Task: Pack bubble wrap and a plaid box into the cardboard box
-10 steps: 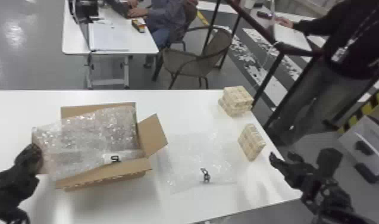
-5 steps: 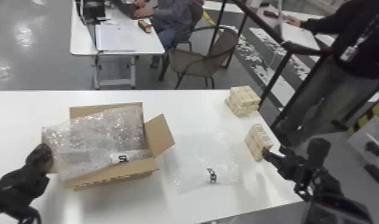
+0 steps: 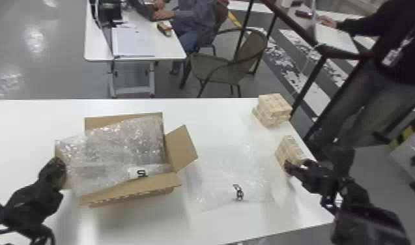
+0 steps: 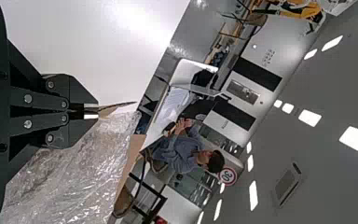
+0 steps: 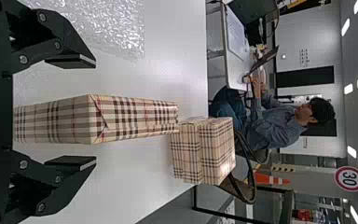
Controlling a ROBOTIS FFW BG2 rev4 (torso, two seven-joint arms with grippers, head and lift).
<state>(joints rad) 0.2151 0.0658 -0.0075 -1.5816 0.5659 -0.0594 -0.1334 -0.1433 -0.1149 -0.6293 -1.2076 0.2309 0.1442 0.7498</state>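
The right gripper [image 3: 297, 164] is reaching in from the right to the near side of a plaid box [image 3: 288, 151], and its fingers [image 5: 72, 61] are standing apart, one on each side of the box, with a gap showing between each finger and the plaid paper. That plaid box is standing on a narrow side near the right edge of the white table [image 3: 125, 224]. Beyond it, toward the far right corner, more plaid boxes [image 3: 273, 107] are sitting in a stack. The left gripper [image 3: 58, 166] is staying low over the left part of the table, its fingers pressed together on a left flap [image 4: 114, 109] of the cardboard box [image 3: 92, 122]. Crumpled bubble wrap [image 3: 125, 140] is filling the cardboard box and spilling over its left side, while the right flap [image 3: 182, 148] is sticking outward. A bubble wrap sheet [image 3: 222, 176] is lying flat on the table between the cardboard box and the plaid box.
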